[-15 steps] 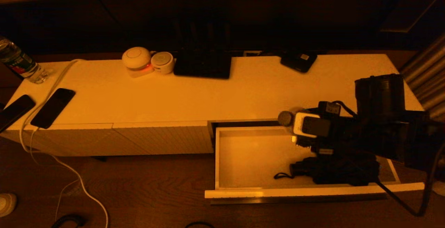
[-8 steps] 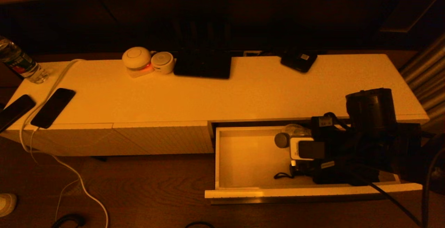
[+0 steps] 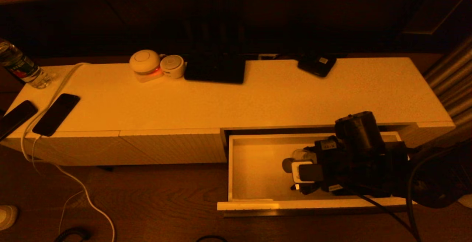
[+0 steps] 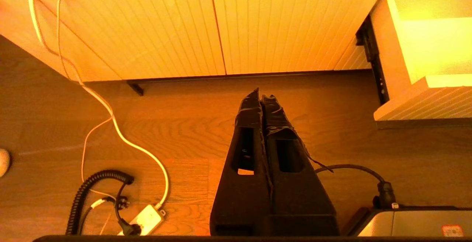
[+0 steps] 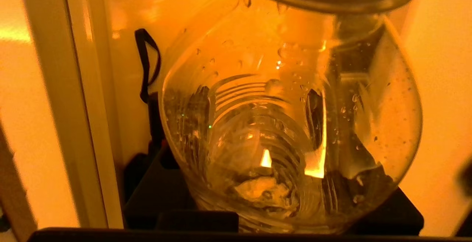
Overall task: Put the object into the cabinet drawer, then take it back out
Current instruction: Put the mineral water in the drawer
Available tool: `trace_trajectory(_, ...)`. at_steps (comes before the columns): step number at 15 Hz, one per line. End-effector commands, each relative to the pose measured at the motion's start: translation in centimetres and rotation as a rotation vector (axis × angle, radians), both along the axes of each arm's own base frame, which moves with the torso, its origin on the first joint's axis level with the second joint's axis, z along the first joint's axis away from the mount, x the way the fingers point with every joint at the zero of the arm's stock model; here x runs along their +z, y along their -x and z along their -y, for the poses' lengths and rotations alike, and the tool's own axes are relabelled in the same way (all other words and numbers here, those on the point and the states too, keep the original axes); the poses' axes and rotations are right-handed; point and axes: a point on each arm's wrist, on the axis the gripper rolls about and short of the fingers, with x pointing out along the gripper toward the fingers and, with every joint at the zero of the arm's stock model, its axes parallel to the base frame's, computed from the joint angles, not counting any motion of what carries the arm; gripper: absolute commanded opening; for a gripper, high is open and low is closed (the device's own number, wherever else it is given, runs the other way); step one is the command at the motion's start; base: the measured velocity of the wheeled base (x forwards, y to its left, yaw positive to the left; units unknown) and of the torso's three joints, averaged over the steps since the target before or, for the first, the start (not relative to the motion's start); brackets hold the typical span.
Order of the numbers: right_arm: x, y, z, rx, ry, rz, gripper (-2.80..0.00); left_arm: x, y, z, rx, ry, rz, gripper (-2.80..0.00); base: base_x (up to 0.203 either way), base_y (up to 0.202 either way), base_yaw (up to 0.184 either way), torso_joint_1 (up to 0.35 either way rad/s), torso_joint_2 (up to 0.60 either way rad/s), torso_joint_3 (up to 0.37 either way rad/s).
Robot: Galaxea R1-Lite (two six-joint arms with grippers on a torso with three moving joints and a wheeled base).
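— head view: where's the bottle (image 3: 299, 156)?
— down inside the open cabinet drawer (image 3: 258, 168), clamped in the right gripper (image 3: 295, 162) (a clear, capped one, fills the right wrist view (image 5: 291, 124)).
— and the left gripper (image 4: 262, 96)?
— fingers pressed together, empty, over the floor (image 4: 177, 131) beside the cabinet.

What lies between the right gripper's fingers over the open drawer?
A clear jar fills the right gripper, inside the cabinet drawer; the right wrist view shows it best.
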Motion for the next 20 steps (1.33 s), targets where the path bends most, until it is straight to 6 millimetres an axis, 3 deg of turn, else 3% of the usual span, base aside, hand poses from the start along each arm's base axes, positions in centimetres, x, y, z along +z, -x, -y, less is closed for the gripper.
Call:
trace_trajectory(1, -1.0, -0.8, -0.4, 0.002, 0.02, -0.02, -2.8, 0.0, 0.0, 0.0, 0.0, 0.0, 0.0, -2.8, 0.0, 0.0, 0.0, 0.0, 0.0, 0.0)
trace_trajectory(4, -0.8, -1.3, -0.6, -0.005, 0.024, -0.024, -2.8, 0.0, 0.0, 0.0, 0.0, 0.0, 0.0, -2.8, 0.0, 0.0, 0.0, 0.0, 0.0, 0.0)
trace_trajectory(14, -2.5, -2.0, 0.4, -0.075, 0.111, -0.122, -2.8, 0.0, 0.0, 0.0, 0.0, 0.0, 0.0, -2.8, 0.0, 0.0, 0.0, 0.0, 0.0, 0.0)
trace_trajectory(20, -3.6, -2.9, 0.0, -0.079, 0.122, -0.138, -2.8, 0.0, 0.0, 0.0, 0.0, 0.0, 0.0, -2.8, 0.0, 0.0, 0.0, 0.0, 0.0, 0.0)
